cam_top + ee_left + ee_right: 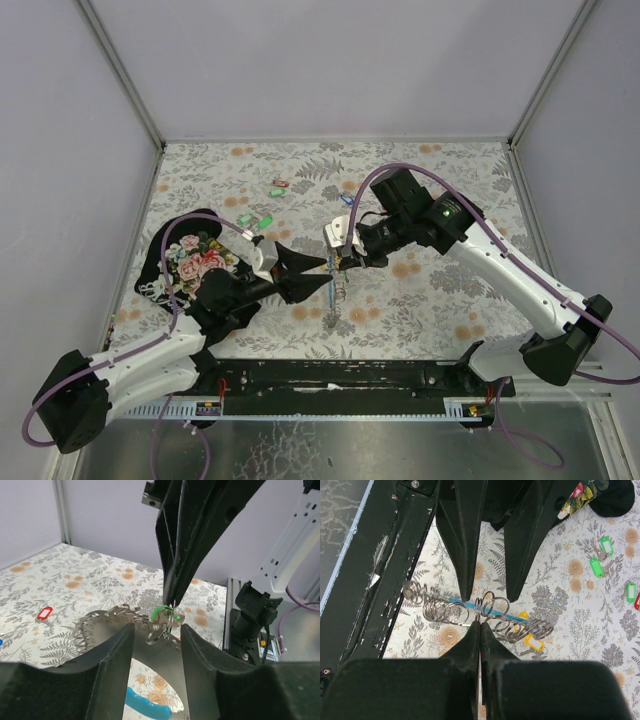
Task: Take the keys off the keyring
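Observation:
The keyring (97, 625) is a floppy grey strap studded with metal split rings, with a blue section (145, 705). It hangs in the air between my two grippers and also shows in the top view (337, 295) and the right wrist view (445, 611). My right gripper (480, 624) is shut, pinching the small green key tag (161, 614) and its ring at the strap's top; in the left wrist view it (171, 600) comes down from above. My left gripper (157, 630) is open, its fingers (467, 580) straddling the strap without closing on it.
Yellow tags (532, 642) hang on the strap. Loose green tags (596, 566) and a red tag (45, 613) lie on the floral table. The black floral cloth (185, 255) lies at the left under my left arm. The black base rail (340, 375) runs along the near edge.

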Robot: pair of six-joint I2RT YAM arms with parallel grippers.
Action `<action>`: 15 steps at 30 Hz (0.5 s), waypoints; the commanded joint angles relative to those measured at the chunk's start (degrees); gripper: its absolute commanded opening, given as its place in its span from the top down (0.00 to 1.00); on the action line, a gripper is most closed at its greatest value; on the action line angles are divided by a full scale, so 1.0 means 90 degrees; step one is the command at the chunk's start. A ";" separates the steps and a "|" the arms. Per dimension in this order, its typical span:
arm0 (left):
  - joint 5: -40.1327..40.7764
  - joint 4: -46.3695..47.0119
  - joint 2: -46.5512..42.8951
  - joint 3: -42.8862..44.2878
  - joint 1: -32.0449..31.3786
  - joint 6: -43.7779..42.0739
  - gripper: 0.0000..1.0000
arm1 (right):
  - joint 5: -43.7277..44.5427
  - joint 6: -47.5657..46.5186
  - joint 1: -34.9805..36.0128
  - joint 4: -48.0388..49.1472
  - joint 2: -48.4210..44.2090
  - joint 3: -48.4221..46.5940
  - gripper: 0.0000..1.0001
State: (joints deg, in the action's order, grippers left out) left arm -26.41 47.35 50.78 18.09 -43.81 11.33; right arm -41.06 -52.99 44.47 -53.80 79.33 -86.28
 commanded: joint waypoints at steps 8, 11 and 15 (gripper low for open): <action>-0.0117 0.0540 -0.0347 -0.0289 0.0030 -0.0169 0.62 | -0.0137 -0.0077 -0.0013 0.0075 -0.0133 0.0025 1.00; -0.0415 0.0447 -0.0709 -0.0396 0.0029 -0.0629 0.63 | -0.0161 -0.0110 -0.0009 0.0011 -0.0147 0.0012 1.00; -0.0741 -0.0512 -0.0857 -0.0046 0.0029 -0.1187 0.66 | -0.0284 -0.0196 -0.0009 -0.0055 -0.0138 0.0066 1.00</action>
State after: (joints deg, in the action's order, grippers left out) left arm -28.91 47.81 44.60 15.07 -43.81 7.46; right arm -41.23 -53.49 44.47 -54.24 79.33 -85.52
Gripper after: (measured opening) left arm 0.362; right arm 0.010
